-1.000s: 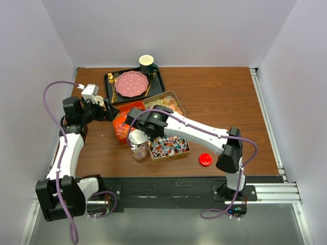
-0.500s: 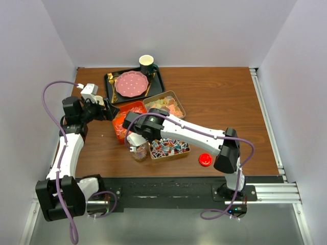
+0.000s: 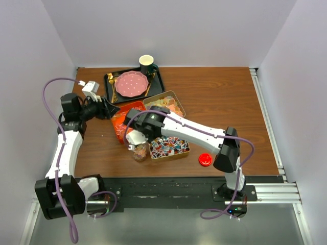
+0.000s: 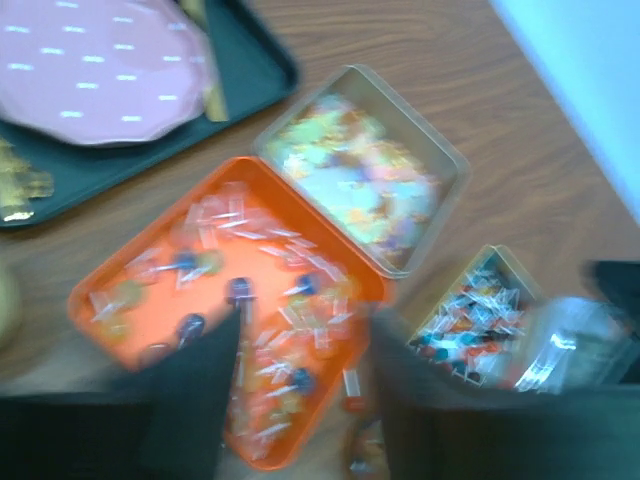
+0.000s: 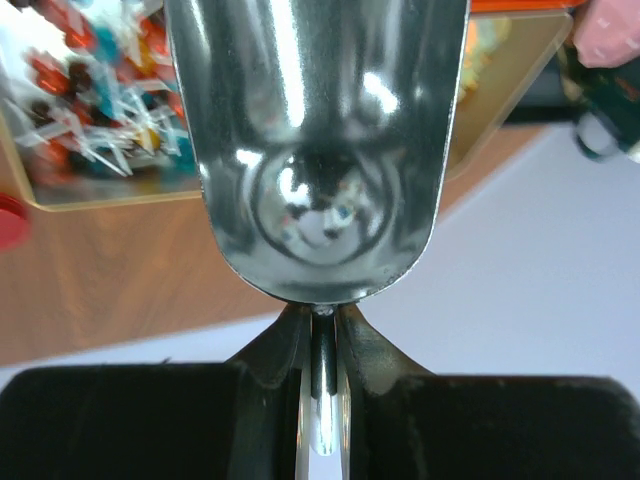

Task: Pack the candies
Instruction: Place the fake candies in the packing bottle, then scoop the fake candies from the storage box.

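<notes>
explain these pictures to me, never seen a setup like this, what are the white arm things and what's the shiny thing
These are two robot arms bolted to a table. The wide picture looks down from above; the other two come from a camera on each arm's wrist. On the table: an orange tray and two gold tins of candies, a pink plate, a cup, a red lid and a small jar. The right gripper is clamped on a metal scoop, which looks empty, near the jar. The left gripper hangs open over the orange tray, holding nothing.
</notes>
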Controlling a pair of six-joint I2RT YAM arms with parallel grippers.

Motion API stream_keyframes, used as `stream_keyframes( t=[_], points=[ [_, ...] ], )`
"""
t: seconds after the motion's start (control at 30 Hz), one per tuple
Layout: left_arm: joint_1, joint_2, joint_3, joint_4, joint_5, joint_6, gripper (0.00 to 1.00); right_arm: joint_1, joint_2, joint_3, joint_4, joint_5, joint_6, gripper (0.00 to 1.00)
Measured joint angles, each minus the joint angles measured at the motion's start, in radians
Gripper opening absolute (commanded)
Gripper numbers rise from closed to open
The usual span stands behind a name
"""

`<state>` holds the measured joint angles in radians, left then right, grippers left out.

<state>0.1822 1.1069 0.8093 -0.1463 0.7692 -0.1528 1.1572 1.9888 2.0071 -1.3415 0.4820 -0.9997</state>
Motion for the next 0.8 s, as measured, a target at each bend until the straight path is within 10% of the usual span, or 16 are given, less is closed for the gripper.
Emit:
stream_keyframes(
  t=[0.33, 0.8],
  points=[
    [0.0, -0.004, 0.058, -0.185, 0.328, 0.061, 0.0, -0.309, 0.0, 0.072, 0.002, -0.346, 0.155, 0.0],
    [-0.06, 0.032, 0.087, -0.186, 0.35, -0.01, 0.0, -0.215, 0.147, 0.366, -0.008, -0.474, 0.291, 0.0]
  ],
)
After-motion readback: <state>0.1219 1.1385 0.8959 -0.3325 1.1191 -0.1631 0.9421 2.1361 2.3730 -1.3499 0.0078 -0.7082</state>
